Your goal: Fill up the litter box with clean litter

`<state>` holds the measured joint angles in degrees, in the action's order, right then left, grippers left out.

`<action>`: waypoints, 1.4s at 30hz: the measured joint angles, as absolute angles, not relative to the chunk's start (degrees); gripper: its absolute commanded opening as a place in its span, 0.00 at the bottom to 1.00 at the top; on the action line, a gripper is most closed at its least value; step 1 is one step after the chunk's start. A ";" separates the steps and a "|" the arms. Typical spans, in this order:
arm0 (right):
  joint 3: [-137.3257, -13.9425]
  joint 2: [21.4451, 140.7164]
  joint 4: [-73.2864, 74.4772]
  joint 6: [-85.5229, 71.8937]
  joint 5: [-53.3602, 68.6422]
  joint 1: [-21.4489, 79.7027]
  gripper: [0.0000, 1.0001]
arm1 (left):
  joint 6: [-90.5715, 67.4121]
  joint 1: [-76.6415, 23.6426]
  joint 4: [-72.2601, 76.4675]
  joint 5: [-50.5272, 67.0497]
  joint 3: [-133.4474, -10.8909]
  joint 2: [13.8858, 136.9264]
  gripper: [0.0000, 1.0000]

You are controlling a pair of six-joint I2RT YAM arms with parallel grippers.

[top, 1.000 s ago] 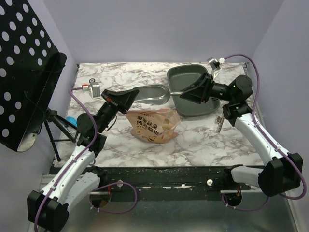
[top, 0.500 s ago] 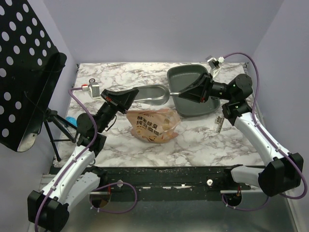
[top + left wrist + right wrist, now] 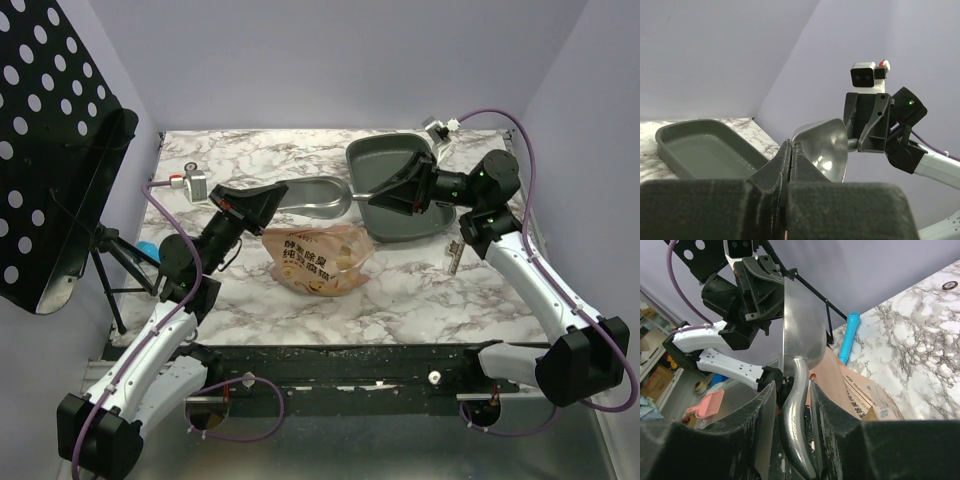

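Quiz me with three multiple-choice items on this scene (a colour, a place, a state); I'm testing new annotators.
1. The litter box is: A white; B pink; C dark grey.
2. The litter bag lies: A in the litter box; B on the table, between the arms; C on the floor.
3. The right end effector is: A gripping the scoop by its handle; B open, empty; C out of view.
Key: C, its plastic looks dark grey; B, it rests on the marble; A, the handle sits between its fingers.
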<state>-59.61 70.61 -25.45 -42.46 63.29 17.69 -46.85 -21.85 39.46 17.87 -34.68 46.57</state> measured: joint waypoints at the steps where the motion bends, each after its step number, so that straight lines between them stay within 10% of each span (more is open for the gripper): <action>1: -59.61 70.61 -25.10 -42.17 63.26 17.69 0.41 | -46.85 -21.85 39.46 17.89 -34.68 46.57 0.00; 16: -59.86 70.61 -21.67 -39.75 63.29 17.93 0.34 | -46.83 -21.78 39.35 17.87 -34.68 46.85 0.00; 23: -59.96 70.61 -21.06 -39.44 63.42 18.04 0.00 | -46.81 -21.67 39.33 17.89 -34.68 46.85 0.00; 31: -60.95 69.04 -15.40 -36.27 61.93 18.09 0.00 | -46.33 -21.47 38.22 18.63 -35.05 46.81 0.50; 42: -66.96 55.96 10.09 -26.44 46.70 18.09 0.00 | -30.94 -21.47 13.74 23.38 -48.05 43.72 0.60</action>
